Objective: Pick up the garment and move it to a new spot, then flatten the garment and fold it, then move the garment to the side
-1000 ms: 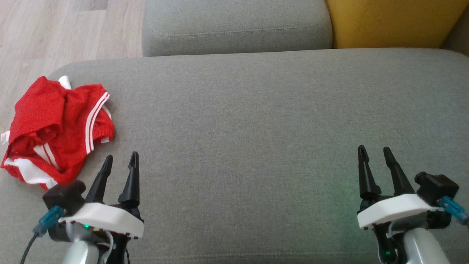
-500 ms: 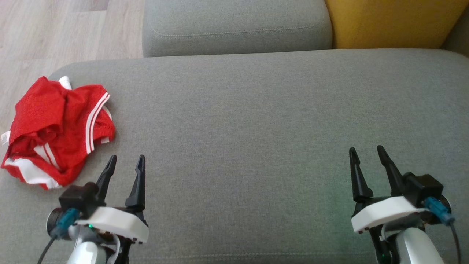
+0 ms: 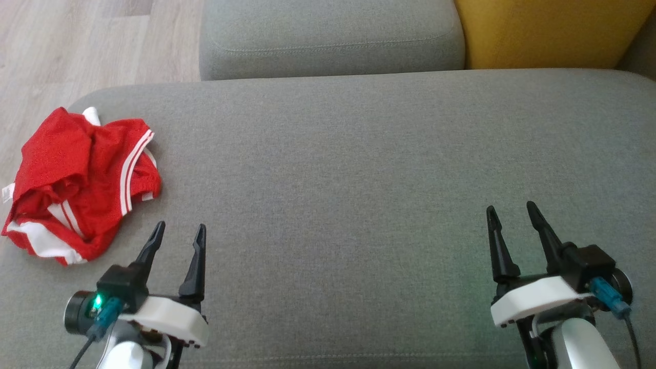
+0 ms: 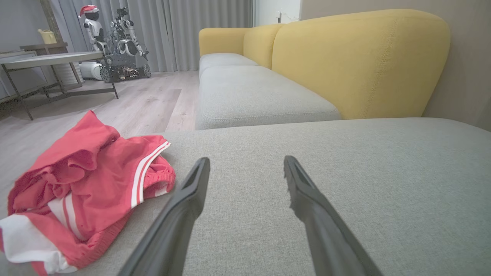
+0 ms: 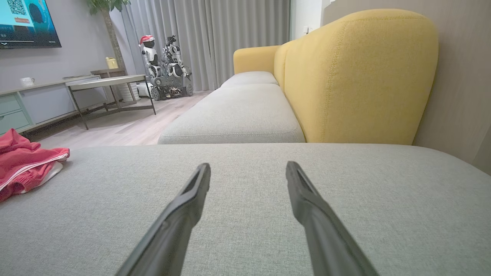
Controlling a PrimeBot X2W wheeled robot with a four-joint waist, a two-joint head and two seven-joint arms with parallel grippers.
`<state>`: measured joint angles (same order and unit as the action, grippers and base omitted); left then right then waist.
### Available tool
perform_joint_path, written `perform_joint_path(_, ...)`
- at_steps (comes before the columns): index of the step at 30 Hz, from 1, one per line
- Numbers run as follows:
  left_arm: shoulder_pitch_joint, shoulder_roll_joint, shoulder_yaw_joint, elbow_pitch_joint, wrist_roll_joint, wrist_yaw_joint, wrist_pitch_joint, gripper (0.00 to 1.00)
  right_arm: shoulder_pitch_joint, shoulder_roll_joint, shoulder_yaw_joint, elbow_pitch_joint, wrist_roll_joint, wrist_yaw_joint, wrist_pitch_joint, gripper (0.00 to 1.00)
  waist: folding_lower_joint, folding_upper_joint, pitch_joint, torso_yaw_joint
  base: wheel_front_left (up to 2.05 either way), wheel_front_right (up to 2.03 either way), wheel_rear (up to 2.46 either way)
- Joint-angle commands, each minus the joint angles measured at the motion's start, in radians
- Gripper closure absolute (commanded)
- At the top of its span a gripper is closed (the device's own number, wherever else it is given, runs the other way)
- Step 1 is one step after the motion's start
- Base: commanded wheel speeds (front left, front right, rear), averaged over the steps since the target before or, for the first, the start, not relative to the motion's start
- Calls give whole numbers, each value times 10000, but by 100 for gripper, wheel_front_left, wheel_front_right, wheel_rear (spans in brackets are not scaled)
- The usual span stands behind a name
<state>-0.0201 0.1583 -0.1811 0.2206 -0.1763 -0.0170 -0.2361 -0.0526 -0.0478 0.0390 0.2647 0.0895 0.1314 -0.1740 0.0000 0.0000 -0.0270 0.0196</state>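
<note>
1. Crumpled red mesh garment with white stripes [image 3: 82, 184], bunched in a heap at the left end of the wide grey fabric sofa seat [image 3: 359, 169], not folded, touched by neither end effector.
2. Left end effector [image 3: 181, 225] to the right of the garment and nearer, close to its near edge but apart from it; two dark fingers spread wide over the grey fabric, nothing between them.
3. Right end effector [image 3: 511, 206] well apart on the right side of the seat, fingers likewise spread wide, holding nothing.
4. Beyond the seat, a second grey cushion [image 3: 328, 36], with a mustard-yellow upholstered backrest [image 3: 543, 31] to its right.
5. Pale wooden floor [image 3: 61, 46] at the far left; farther off in the left wrist view, a dark-legged table [image 4: 50, 59] and a wheeled robot in a red cap [image 4: 115, 42] before grey curtains [image 4: 191, 30].
</note>
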Motion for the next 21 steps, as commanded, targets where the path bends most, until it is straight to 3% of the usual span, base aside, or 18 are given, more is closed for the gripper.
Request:
perform_joint_path(1, -401, 125, 371, -296, 299, 44, -164, 0, -559, -24, 246, -324, -246, -7, -163, 0, 0, 0, 0, -9, 0, 0, 0)
perform_joint_path(21, -448, -104, 702, 68, 484, -55, -256, 0, -623, -25, 228, -83, 16, -7, -247, 0, 0, 0, 15, 1, 0, 0, 0)
